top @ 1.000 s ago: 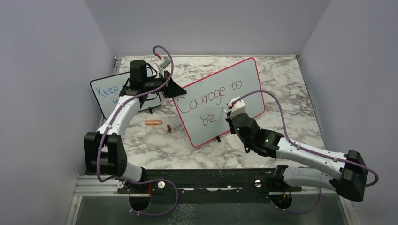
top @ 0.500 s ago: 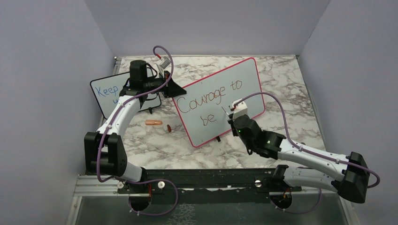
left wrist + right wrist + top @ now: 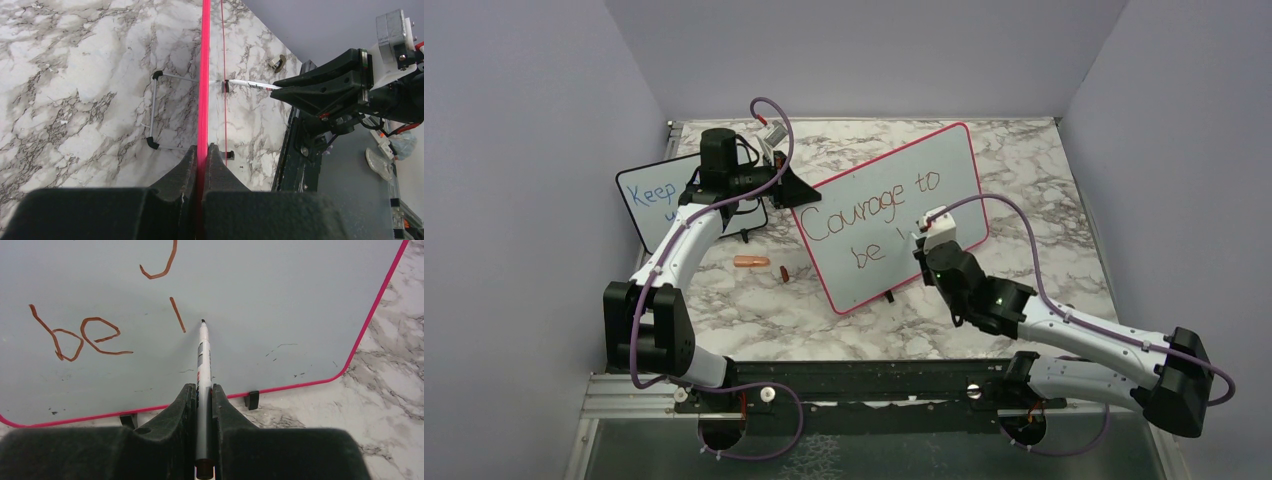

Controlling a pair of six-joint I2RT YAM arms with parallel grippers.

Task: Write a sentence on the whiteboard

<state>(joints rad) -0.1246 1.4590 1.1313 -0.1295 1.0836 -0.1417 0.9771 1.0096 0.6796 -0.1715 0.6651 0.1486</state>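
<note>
Reading "Courage to / be" plus one lone stroke: the sentence (image 3: 869, 212), red-brown, on the whiteboard (image 3: 946, 160), propped mid-table (image 3: 1034, 180). Right gripper (image 3: 202, 388) clamps a marker (image 3: 201, 352), tip beside that stroke. Left gripper (image 3: 202, 151) pinches the whiteboard's pink frame. Small board (image 3: 652, 200) behind reads "Keep".

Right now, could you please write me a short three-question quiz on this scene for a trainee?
1. True or false: the right tool is shut on a marker.
2. What does the left tool clamp? A) the whiteboard by its red-pink frame B) the marker C) nothing
3. Fill in: the last complete word of the sentence so far is "___".
Key: 1 true; 2 A; 3 be.
</note>
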